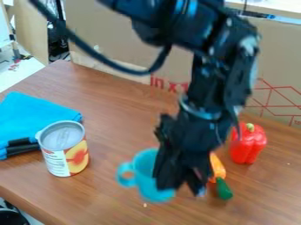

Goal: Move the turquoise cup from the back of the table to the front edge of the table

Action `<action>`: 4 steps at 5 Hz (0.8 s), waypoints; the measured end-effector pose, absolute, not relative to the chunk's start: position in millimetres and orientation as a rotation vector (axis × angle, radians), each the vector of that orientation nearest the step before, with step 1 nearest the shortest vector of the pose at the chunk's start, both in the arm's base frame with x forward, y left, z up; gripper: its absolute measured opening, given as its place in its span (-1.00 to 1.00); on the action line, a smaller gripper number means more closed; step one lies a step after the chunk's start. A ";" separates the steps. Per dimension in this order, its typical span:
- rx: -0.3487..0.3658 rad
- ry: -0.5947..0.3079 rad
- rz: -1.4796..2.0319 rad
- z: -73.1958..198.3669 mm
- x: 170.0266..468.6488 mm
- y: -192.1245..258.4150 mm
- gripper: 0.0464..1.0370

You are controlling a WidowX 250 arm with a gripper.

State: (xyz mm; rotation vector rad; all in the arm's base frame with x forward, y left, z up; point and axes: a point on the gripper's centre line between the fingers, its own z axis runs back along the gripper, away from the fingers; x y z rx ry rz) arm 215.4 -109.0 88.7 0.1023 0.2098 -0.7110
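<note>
The black gripper (183, 185) hangs low over the middle front of the table with its fingers nearly closed. Its left finger (167, 173) overlaps the right side of a turquoise cup (145, 170), whose handle points left; I cannot tell whether they touch. Just right of the gripper lies an orange toy vegetable with a green end (223, 189), partly hidden behind the right finger. A red toy pepper (248, 144) stands farther right and back.
Left of the cup stands a tin can (63, 149) with a fruit label. A folded blue cloth (36, 116) with black parts lies at the left edge. Cardboard (117, 39) rises behind the brown table (111, 103).
</note>
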 end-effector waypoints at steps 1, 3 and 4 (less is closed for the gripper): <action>0.020 0.146 -0.826 71.1 206.8 -117.6 -0.92; -0.001 0.145 -0.860 59.0 210.0 -123.2 -0.92; -0.002 0.177 -0.867 56.9 204.1 -125.9 -0.92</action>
